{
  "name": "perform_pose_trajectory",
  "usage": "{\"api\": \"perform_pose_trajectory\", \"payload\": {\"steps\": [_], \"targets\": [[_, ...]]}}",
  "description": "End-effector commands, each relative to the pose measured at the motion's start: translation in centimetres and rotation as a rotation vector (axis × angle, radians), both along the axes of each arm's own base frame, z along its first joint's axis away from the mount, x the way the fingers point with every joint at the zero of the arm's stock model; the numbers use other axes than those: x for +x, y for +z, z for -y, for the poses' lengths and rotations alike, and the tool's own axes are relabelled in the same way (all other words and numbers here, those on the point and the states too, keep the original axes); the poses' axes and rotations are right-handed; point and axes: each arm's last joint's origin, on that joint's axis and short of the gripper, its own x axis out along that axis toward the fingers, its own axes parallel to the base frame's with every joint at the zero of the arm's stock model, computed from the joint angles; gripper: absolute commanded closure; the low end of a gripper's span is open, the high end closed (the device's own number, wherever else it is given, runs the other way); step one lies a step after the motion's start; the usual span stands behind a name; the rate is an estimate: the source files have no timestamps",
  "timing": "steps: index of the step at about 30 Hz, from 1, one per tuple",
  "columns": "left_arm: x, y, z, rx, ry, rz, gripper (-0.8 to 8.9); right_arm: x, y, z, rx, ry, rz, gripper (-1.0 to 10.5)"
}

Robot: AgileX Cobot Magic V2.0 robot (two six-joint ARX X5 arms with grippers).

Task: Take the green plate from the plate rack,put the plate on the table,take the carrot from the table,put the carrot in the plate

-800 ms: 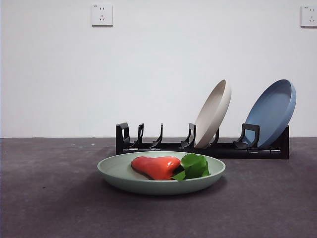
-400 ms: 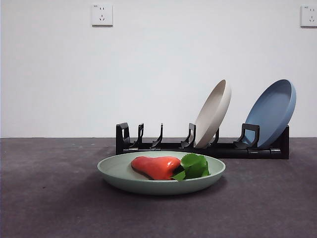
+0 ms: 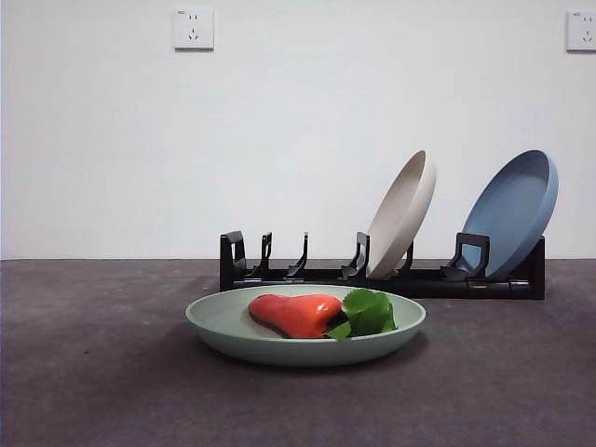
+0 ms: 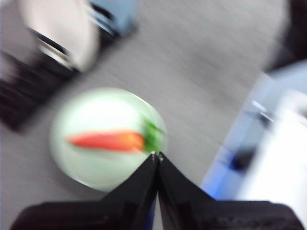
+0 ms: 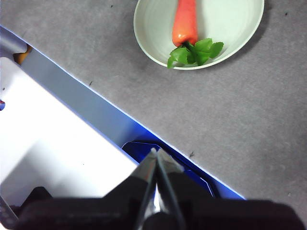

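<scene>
The short, glossy orange-red toy carrot (image 3: 294,314) with bright green leaves lies inside the round, shallow, pale mint-green matte plate (image 3: 279,346), which sits flat on the dark grey, mottled table (image 3: 93,372) in front of the long, low black plastic plate rack (image 3: 307,275). In the rack a beige plate (image 3: 402,214) and a blue plate (image 3: 512,214) lean tilted between the prongs; the other slots hold nothing.

The carrot looks like a light, stiff moulded plastic piece; its shiny skin would probably be slippery, so the thicker middle of the body seems the surest place to pinch, not the thin leaf bunch. The plate looks rigid and light, with a raised rim that offers the natural hold; its matte finish should grip better than the carrot's.

Both arms are off the work. The left gripper (image 4: 156,155) hangs above the plate, its view blurred, with the black jaws pressed together and holding nothing. The right gripper (image 5: 156,153) is well apart from the plate, beyond the table's edge, its jaws likewise closed on nothing. Judged by this layout, the task appears complete.
</scene>
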Motion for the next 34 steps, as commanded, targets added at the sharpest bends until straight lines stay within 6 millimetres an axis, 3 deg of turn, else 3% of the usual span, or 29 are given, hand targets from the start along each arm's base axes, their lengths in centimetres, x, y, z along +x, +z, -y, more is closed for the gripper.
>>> {"api": "perform_pose_trajectory", "payload": {"steps": [1,7,11,17,26,34], "targets": [[1.3,1.3,-1.3,-0.008,0.029,0.186,8.17,0.0,0.0,0.0,0.001,0.002,0.004,9.5],[2.8,3.0,-6.3,-0.2,0.258,0.388,8.17,0.0,0.0,0.0,0.0,0.002,0.004,9.5],[2.1,1.9,-9.2,-0.27,0.419,0.54,8.17,0.0,0.0,0.0,0.001,0.002,0.004,9.5],[1.0,-3.4,-11.8,-0.272,0.603,0.665,8.17,0.0,0.0,0.0,0.001,0.002,0.004,9.5],[0.9,-13.0,-13.5,-0.2,0.76,0.587,8.17,0.0,0.0,0.0,0.0,0.002,0.004,9.5],[0.9,-18.0,-13.9,-0.201,0.819,0.524,8.17,0.0,0.0,0.0,0.001,0.002,0.004,9.5]]}}
